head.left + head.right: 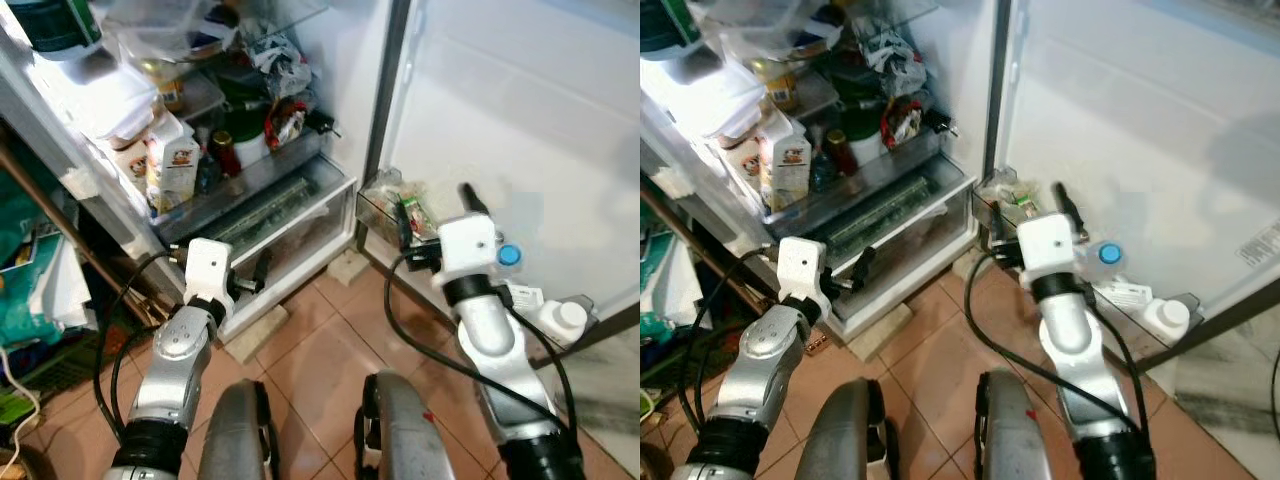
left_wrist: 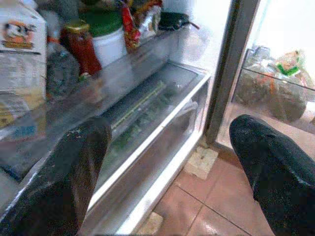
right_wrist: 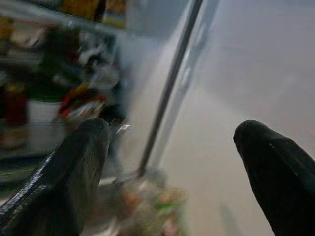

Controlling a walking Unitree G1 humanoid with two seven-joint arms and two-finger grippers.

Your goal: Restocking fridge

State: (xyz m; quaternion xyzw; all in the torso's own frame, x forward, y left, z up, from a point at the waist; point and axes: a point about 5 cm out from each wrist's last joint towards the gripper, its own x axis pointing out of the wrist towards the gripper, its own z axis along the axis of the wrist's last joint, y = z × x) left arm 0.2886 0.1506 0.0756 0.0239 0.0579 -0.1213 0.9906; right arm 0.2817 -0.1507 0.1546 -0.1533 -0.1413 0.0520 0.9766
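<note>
On fridge shelf (image 1: 255, 172), cartoon-printed carton (image 1: 170, 160), wording unreadable

Both my silver arms reach forward and low. My left gripper (image 1: 262, 272) points ahead with its black fingers (image 2: 74, 172) spread wide, holding nothing. My right gripper (image 1: 440, 215) is raised higher, its fingers (image 3: 275, 167) likewise parted and empty.

A clear, glossy plastic drawer (image 1: 290, 215) is seen at centre frame. Below it, a smooth glazed floor (image 1: 330, 350) of tiles is shown. Matt black fingers (image 2: 74, 172) are textured finely.
</note>
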